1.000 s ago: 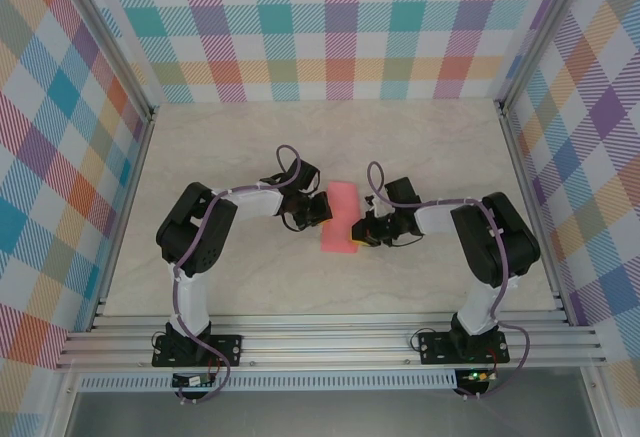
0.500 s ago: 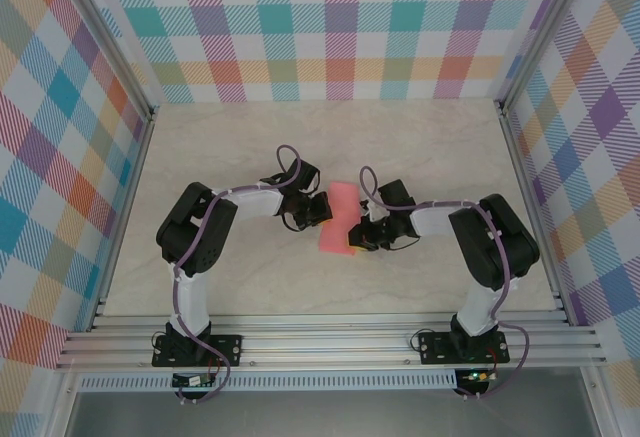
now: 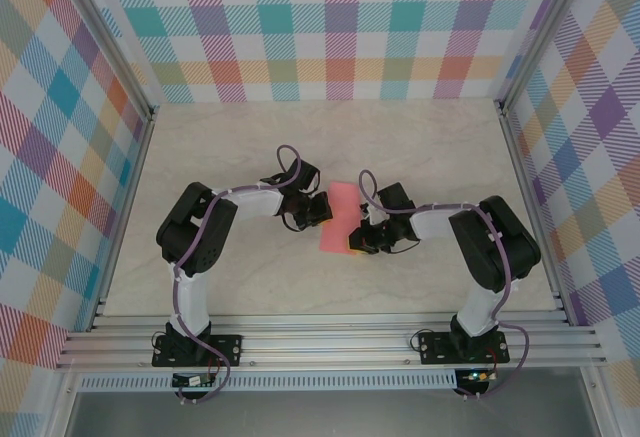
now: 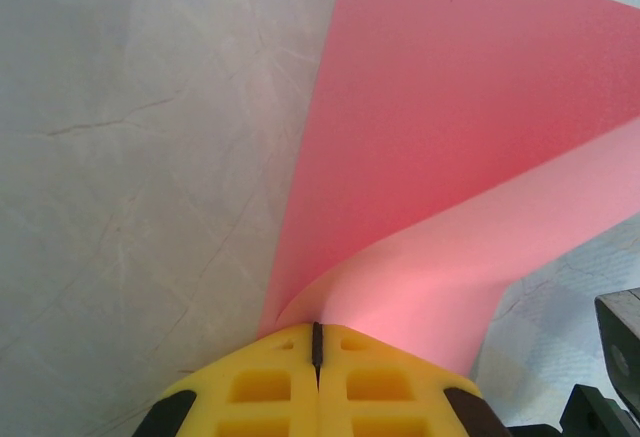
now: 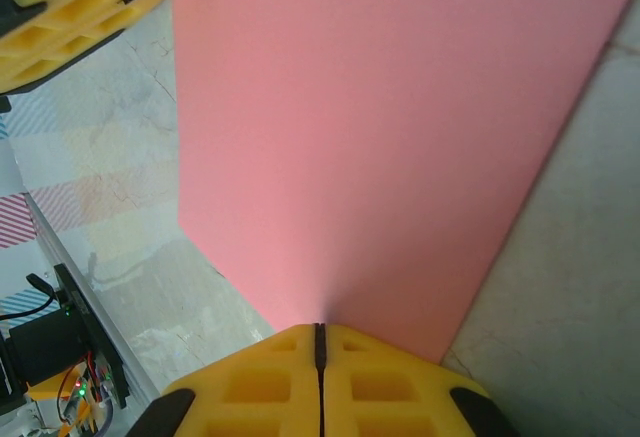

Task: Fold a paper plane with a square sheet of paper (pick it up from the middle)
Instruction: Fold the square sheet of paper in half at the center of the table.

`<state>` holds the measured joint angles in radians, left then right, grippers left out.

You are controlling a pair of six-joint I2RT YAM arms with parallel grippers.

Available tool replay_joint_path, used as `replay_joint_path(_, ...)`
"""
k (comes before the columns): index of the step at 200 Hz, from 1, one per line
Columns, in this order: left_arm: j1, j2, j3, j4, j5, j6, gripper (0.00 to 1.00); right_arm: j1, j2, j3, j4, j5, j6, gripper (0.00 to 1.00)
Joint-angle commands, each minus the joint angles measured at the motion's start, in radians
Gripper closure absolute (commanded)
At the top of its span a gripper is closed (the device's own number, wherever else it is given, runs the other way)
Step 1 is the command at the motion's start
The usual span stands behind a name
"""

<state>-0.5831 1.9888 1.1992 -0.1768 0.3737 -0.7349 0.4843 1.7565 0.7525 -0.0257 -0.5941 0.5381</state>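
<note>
The square sheet of paper (image 3: pixel 338 219) is salmon pink and lies mid-table, bent over on itself between the two arms. My left gripper (image 3: pixel 323 210) is shut on its left edge. In the left wrist view the yellow fingertips (image 4: pixel 317 342) pinch the sheet (image 4: pixel 450 137), which curls up from the table. My right gripper (image 3: pixel 356 240) is shut on the sheet's right edge. The right wrist view has the paper (image 5: pixel 380 137) spreading flat ahead of the shut fingertips (image 5: pixel 320 342), with the left gripper's yellow fingers (image 5: pixel 80 17) at the top left. The paper plane is out of view.
The pale marbled table (image 3: pixel 430 147) is fenced by plaid walls (image 3: pixel 340 27) at the back and both sides. Aluminium rails (image 3: pixel 330 342) run along the near edge, where both arm bases are bolted. The two grippers sit very close together.
My right gripper has moved left toward the left gripper, bringing the sheet's right edge with it. The left arm has stayed put.
</note>
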Motion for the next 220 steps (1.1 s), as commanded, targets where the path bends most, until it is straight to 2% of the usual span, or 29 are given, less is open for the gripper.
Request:
replay_joint_path(1, -0.018, 0.071, -0.048, -0.086, -0.027, 0.021, 1.0, 0.002, 0.002, -0.027, -0.027, 0.035, -0.003, 0.94)
replay_joint_path(60, -0.018, 0.074, -0.043, -0.087, -0.025, 0.023, 1.0, 0.002, -0.09, -0.02, 0.003, -0.034, 0.026, 0.94)
replay_joint_path(93, -0.018, 0.074, -0.047, -0.088, -0.025, 0.024, 1.0, 0.002, -0.05, -0.04, 0.014, -0.039, 0.021, 0.94)
replay_joint_path(150, -0.018, 0.076, -0.047, -0.089, -0.024, 0.027, 1.0, 0.005, -0.011, -0.074, -0.022, 0.021, -0.012, 0.94)
replay_joint_path(174, -0.018, 0.076, -0.047, -0.091, -0.024, 0.029, 1.0, 0.01, -0.017, -0.049, -0.068, 0.038, -0.021, 0.94)
replay_joint_path(198, -0.018, 0.074, -0.044, -0.092, -0.024, 0.033, 1.0, 0.007, -0.091, 0.011, -0.111, 0.039, -0.019, 0.95)
replay_joint_path(220, -0.018, 0.076, -0.044, -0.093, -0.024, 0.035, 1.0, -0.037, -0.117, 0.086, -0.131, 0.038, -0.014, 0.95)
